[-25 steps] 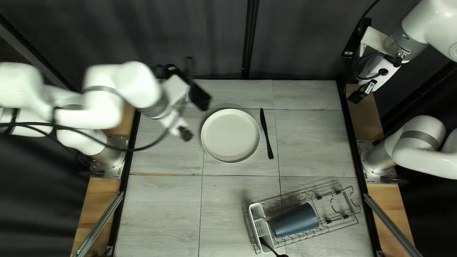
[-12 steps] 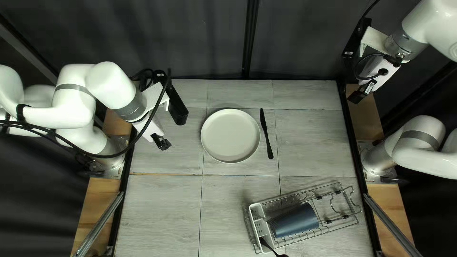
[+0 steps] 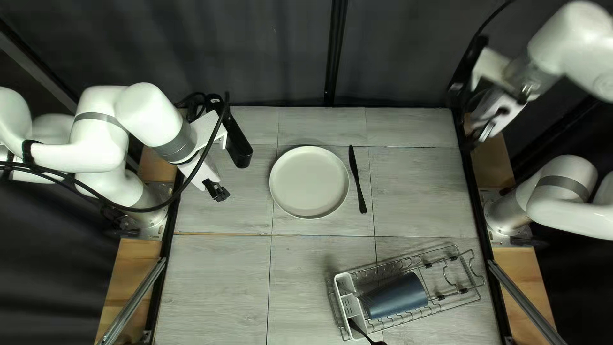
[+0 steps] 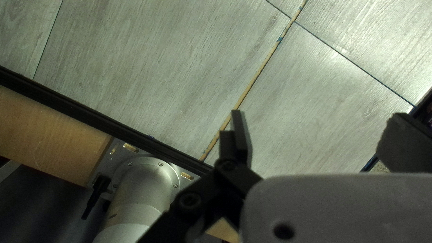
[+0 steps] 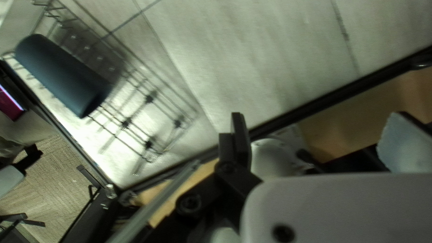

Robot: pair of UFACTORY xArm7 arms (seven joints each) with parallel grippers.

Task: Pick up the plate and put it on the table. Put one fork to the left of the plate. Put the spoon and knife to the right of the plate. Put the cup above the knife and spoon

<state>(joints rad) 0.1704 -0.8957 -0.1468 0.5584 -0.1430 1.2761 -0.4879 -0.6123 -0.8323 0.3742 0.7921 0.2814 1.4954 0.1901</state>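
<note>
My plate (image 3: 309, 182) is flat on the tabletop (image 3: 421, 191), slightly above the middle of the top left view. One black knife (image 3: 359, 185) lies just beside the plate's right side, apart from the rim, with its length running roughly from the far edge toward the near edge.

The wire rack (image 3: 464, 291) is at the lower right of the top left view, set at a slant on the tabletop. It carries a white cutlery holder (image 3: 348, 296) at its left end. The dark blue cup (image 3: 397, 296) lies on its side in the rack, beside the holder. A black utensil (image 3: 377, 342) projects from the holder's near compartment; I cannot tell its type.

My left gripper (image 3: 217, 190) is raised to the left of the plate, well apart from it. Its jaws are released and hold nothing. In the left wrist view, a tan seam (image 4: 258, 72) crosses the tabletop ahead of the gripper, and the left arm's base (image 4: 141, 184) is beside the links.

My right gripper (image 3: 482, 134) is over the tabletop's right edge, near the far corner, and appears blurred. Its jaws are also released, with nothing between them. The right wrist view shows the cup and the rack ahead of and to one side of the gripper, with carpeted floor (image 5: 58, 193) beyond the tabletop edge.
</note>
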